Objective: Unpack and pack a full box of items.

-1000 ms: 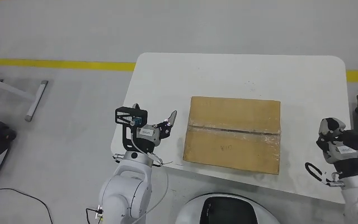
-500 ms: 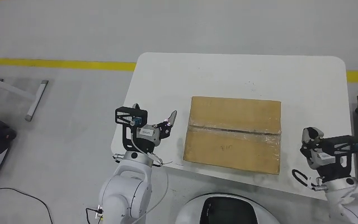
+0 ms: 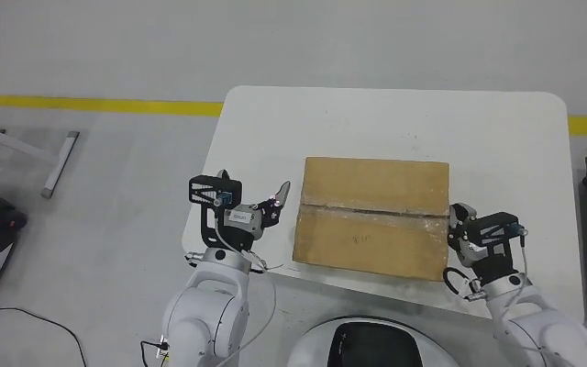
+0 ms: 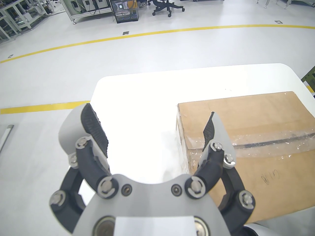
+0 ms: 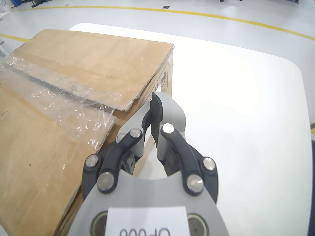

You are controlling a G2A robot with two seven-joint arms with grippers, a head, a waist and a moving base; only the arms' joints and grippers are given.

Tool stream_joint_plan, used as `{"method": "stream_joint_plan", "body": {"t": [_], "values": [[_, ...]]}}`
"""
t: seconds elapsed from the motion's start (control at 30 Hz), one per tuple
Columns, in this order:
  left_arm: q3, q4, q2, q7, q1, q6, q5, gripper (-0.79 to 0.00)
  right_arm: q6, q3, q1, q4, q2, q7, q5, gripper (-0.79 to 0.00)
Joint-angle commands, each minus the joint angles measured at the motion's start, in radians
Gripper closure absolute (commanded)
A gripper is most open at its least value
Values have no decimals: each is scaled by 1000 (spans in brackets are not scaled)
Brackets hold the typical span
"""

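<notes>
Closed brown cardboard box [image 3: 371,218], crinkled clear tape along its centre seam.

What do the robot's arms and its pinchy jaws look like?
Both arms, left arm and right arm, are smooth, rounded and white. The jaws are silver-grey metal on black curved bars with shiny round screws, and have black ridged pads. A black cable loops beside the right wrist, and a white label sits on its wrist plate.
</notes>
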Motion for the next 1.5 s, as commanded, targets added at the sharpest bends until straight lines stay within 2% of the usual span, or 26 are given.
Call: {"method": "stream_joint_plan", "body": {"t": [0.0, 0.1, 0.27, 0.33, 0.43, 0.87, 0.97, 1.2, 1.47], "values": [[13, -5, 2, 8, 13, -26, -7, -785, 8, 2, -3, -1, -1, -5, 1, 0], [44, -19, 6, 1, 23, -76, -10, -785, 33, 29, -26, -13, -2, -21, 24, 0], [127, -17, 18, -20, 15, -255, 69, -785, 54, 117, -81, -35, -2, -51, 81, 0], [168, -1, 19, -17, 24, -284, 54, -785, 53, 151, -103, -43, -3, -63, 103, 0], [197, 5, 19, -22, 17, -290, 61, -785, 46, 189, -124, -45, -3, -79, 116, 0], [202, 23, 22, -9, 24, -294, 70, -785, 50, 224, -188, -58, -11, -128, 142, 0], [258, 44, 21, -8, 11, -310, 83, -785, 44, 229, -193, -56, -12, -135, 146, 0], [425, 168, 5, -34, -93, -297, 186, -785, 39, 234, -203, -65, -15, -140, 143, 0], [538, 286, -23, -77, -213, -243, 239, -785, 47, 225, -218, -77, -20, -146, 140, 0]]}}
